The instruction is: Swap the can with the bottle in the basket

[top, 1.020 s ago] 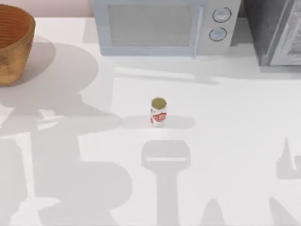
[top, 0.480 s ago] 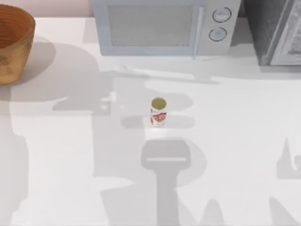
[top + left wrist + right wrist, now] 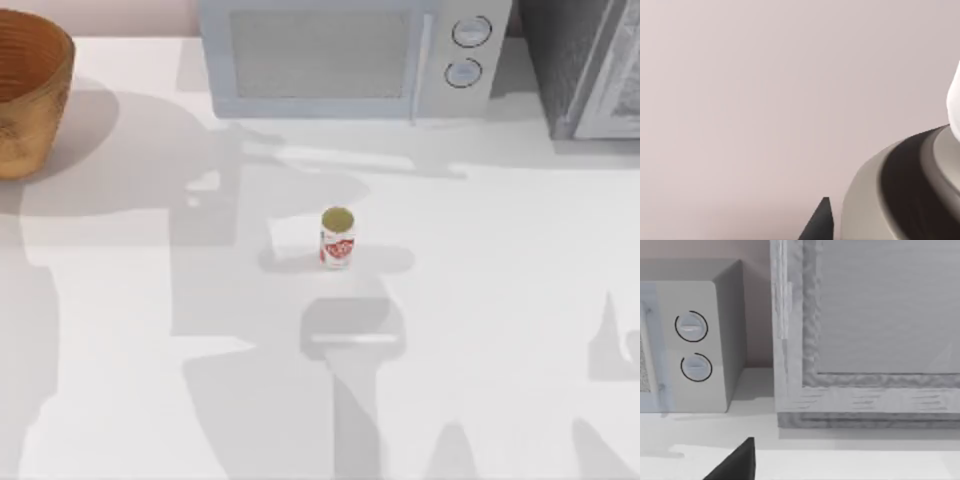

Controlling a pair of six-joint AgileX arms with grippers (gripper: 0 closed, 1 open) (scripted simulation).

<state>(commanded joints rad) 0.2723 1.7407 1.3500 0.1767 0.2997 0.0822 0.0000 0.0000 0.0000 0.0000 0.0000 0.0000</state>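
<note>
The can (image 3: 337, 238), white with a red label and a dull gold top, stands upright near the middle of the table. The orange-brown woven basket (image 3: 28, 95) sits at the far left back corner, partly cut off by the frame edge. The bottle is hidden from view. In the left wrist view one dark fingertip (image 3: 819, 225) of my left gripper pokes up before a plain pale wall, beside a rounded grey shape (image 3: 900, 190). In the right wrist view a dark fingertip (image 3: 735, 464) of my right gripper faces the back of the table.
A pale blue microwave (image 3: 345, 55) with two round dials stands along the back edge, also seen as the microwave (image 3: 690, 345) in the right wrist view. A grey cabinet (image 3: 590, 65) fills the back right corner. Arm shadows lie across the white table (image 3: 500, 300).
The arm shadows on the left half of the table have shifted and spread toward the can. The can and basket have not moved.
</note>
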